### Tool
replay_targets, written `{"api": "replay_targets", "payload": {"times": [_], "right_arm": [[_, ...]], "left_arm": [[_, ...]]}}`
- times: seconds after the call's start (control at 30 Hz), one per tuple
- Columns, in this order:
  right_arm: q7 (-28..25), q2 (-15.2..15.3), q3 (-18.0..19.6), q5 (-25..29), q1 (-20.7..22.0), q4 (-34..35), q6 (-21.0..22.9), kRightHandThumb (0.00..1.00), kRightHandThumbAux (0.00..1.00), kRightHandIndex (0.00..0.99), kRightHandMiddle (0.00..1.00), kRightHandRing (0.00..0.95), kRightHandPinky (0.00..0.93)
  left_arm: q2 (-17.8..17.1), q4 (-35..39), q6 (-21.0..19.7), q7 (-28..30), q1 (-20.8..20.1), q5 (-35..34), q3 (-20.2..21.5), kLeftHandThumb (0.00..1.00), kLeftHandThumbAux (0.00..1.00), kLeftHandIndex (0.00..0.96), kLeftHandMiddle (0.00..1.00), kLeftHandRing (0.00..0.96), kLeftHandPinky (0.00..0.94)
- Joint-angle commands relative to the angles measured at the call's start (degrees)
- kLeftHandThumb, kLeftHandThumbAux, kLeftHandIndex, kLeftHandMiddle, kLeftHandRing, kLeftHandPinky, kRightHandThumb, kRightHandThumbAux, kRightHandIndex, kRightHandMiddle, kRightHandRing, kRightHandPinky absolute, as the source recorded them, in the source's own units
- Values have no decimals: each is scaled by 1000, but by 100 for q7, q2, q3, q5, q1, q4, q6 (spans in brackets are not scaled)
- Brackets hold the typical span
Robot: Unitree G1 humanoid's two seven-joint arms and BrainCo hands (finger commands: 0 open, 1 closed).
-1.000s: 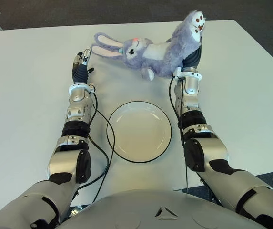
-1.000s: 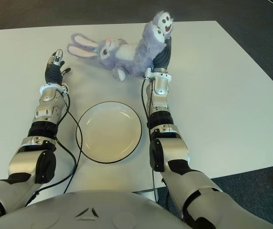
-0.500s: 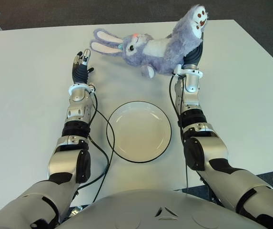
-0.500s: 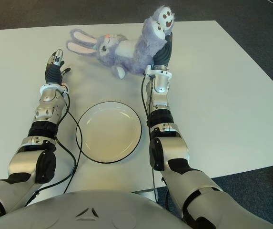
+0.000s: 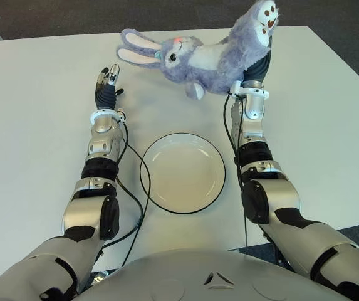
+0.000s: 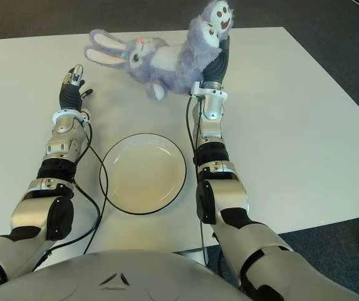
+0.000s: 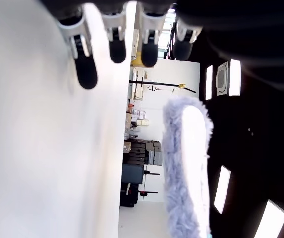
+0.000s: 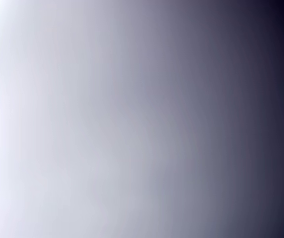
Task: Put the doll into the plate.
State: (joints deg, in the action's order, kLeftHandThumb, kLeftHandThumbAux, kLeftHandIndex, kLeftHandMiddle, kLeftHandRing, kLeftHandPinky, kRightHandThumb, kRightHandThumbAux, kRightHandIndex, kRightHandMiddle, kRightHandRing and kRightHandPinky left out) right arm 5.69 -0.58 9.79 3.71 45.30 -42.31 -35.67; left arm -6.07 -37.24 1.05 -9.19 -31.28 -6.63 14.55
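The right hand is raised at the far side of the white worktop, its dark fingers mostly buried under the lower body of a fluffy purple-grey rabbit doll with a white belly and long pink-lined ears; it grasps the doll there, although its own wrist view is filled by a plain grey blur and adds nothing. The doll hangs tilted, head and ears stretched toward the robot's left, one white-soled foot with brown pads pointing up above the hand; whether any part of it touches the worktop cannot be told. Nearer the robot, between the two forearms, a round white plate with a thin dark rim lies on the worktop holding nothing, well apart from the doll. The left hand shows left of the plate and just beside the doll's ears, its fingers extended, slack and holding nothing, over the worktop. Black cables run along both arms.
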Motion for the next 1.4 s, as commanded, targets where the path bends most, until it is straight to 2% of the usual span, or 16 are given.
{"api": "replay_targets", "payload": {"times": [0.03,0.2,0.47,0.63,0.8,0.9,1.2,1.23,1.3,1.4], "right_arm": [[-21,-62,-42,38,41,240,-130,724,706,438,730,802,839],[-124,-91,-53,119,-12,430,-157,726,706,438,689,780,838],[-548,-130,-53,419,-99,711,-255,728,705,440,713,793,857],[-685,-183,-77,488,-237,999,-399,727,706,439,695,784,849],[-747,-249,-99,541,-395,1293,-324,726,708,439,655,755,823],[-762,-286,-118,552,-491,1486,-245,726,708,438,619,739,839],[-804,-357,-227,552,-728,1875,-161,727,708,438,639,761,873],[-812,-362,-239,559,-754,1903,-156,812,688,414,522,750,866],[-836,-381,-260,585,-804,1958,-146,838,681,409,487,746,864],[-895,-438,-293,652,-889,2044,-151,841,682,402,485,755,875]], "left_arm": [[1,-217,-129,-23,127,43,-34,0,382,0,94,56,0],[4,-232,-113,-12,124,24,-23,0,385,0,96,57,0],[6,-246,-98,4,120,5,-15,0,387,0,92,53,0],[6,-248,-101,12,117,-9,-8,0,389,0,88,51,0],[-1,-274,-98,11,106,-10,-2,0,389,0,88,51,0],[-1,-277,-98,3,105,-6,-2,0,389,0,88,51,0],[-20,-298,-120,-7,91,18,-16,0,393,0,90,54,0],[-20,-301,-121,-8,90,19,-16,0,392,0,91,54,0],[-21,-304,-125,-11,88,20,-17,0,392,0,90,54,0],[-21,-306,-132,-25,86,28,-20,0,391,0,91,54,0]]}}
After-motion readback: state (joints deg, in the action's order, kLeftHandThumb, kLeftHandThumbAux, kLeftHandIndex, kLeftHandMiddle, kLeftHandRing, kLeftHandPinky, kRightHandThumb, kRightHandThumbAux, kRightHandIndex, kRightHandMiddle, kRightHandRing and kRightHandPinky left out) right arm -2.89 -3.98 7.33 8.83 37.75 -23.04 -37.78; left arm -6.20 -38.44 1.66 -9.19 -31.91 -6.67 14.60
